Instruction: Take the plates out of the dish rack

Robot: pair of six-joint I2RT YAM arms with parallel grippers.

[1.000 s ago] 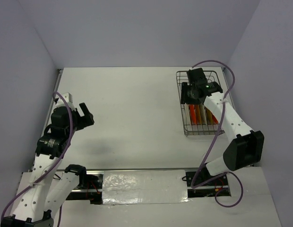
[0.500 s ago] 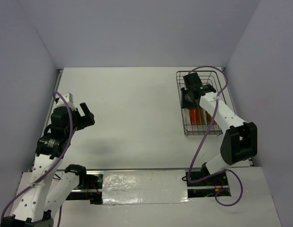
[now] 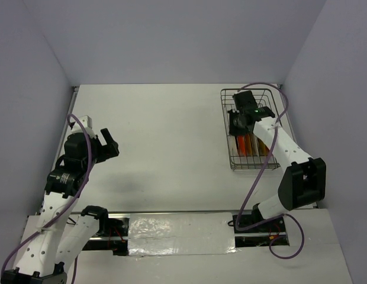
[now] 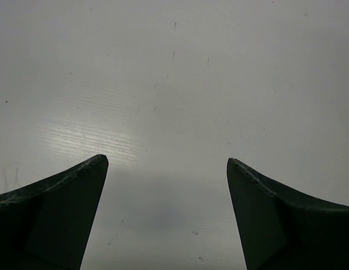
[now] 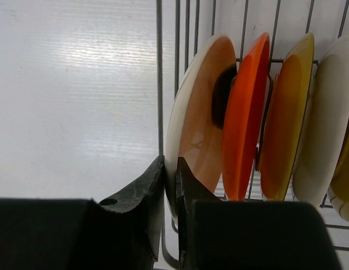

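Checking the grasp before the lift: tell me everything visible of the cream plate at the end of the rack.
The cream plate is round, shallow and glossy, like glazed ceramic, with a dark spot on its inner face, partly hidden by the orange plate beside it. It stands on edge as the end plate in the dish rack, next to the wire end wall. The right gripper pinches its rim, one finger on each side.

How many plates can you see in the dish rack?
4 clear in the right wrist view, left to right: cream plate, orange plate, amber plate, pale plate. A yellow edge beyond may be a fifth.
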